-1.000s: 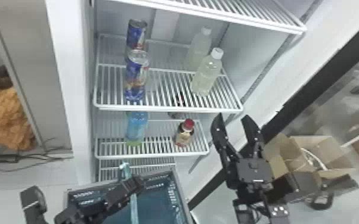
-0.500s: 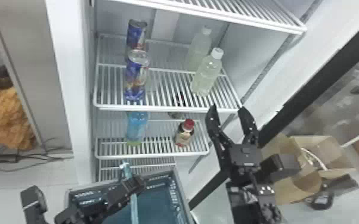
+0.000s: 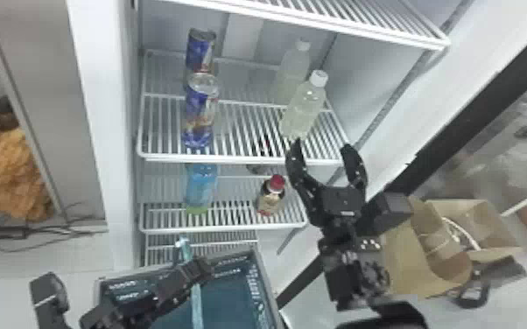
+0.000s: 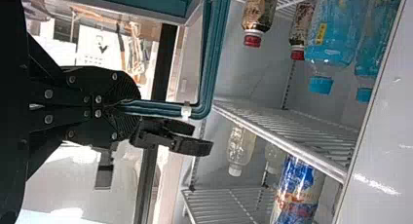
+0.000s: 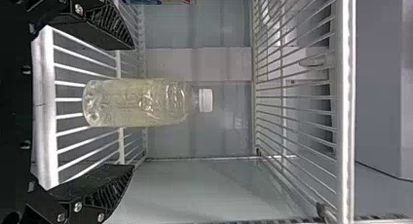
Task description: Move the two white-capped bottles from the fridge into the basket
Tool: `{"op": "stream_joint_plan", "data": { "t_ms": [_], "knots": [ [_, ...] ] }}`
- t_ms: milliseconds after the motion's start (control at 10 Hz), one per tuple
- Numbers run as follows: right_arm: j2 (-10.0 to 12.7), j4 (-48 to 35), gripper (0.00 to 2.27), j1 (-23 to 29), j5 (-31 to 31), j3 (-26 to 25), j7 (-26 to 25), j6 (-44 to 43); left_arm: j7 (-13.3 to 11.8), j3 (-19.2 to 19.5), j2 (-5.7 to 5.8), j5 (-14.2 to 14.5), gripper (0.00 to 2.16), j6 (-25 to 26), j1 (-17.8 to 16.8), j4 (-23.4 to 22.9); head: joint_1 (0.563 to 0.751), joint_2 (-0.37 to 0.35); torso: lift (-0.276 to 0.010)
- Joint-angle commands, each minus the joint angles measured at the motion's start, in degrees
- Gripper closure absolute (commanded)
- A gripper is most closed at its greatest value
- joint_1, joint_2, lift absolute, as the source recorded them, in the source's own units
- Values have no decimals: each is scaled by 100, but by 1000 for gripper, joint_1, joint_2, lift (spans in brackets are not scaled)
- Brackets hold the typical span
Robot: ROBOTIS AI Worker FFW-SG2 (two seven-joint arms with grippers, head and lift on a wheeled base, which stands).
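In the head view, two white-capped bottles stand on a wire shelf (image 3: 240, 159) of the fridge (image 3: 94, 131), the near bottle (image 3: 301, 114) toward the shelf's front and the far bottle (image 3: 294, 68) behind it. The right gripper (image 3: 324, 149) is just in front of the near bottle, its two fingers spread apart with nothing between them. Left of the bottles stand two blue cans, the front can (image 3: 199, 116) and the rear can (image 3: 200, 51); on the shelf below are a blue bottle (image 3: 201, 188) and a red-capped bottle (image 3: 270, 197). The left gripper (image 3: 198, 267) is at the handle (image 3: 196, 302) of the basket (image 3: 268, 286), low in front of the fridge. A cardboard box (image 3: 400, 262) lies open at the right. In the left wrist view, the left gripper (image 4: 122, 107) has its fingers closed on the handle. In the right wrist view, the right gripper (image 5: 131, 107) has its fingers wide apart on either side of the line to a white-capped bottle, touching neither flank.
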Motion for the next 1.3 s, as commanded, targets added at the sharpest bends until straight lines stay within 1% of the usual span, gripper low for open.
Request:
{"op": "stream_joint_plan", "data": {
  "t_ms": [0,200,600,900,1200],
  "knots": [
    [-47,274,180,-317,-28,53,-2,-3,0,-2,0,7,1184,0,0,0,695,-350,0],
    [-91,597,180,-725,-28,133,-2,11,0,-2,0,7,1184,0,-14,0,695,-350,0],
    [-91,1145,180,-1301,-17,121,-2,11,0,-2,0,7,1184,-14,-14,0,695,-350,0],
    [-100,1356,179,-1596,-5,156,-2,67,0,-2,0,7,1184,-70,-28,0,695,-350,0],
    [-109,1413,179,-1793,-28,156,7,447,0,-2,0,18,1184,-70,-14,0,695,-350,0]
  ]
}}
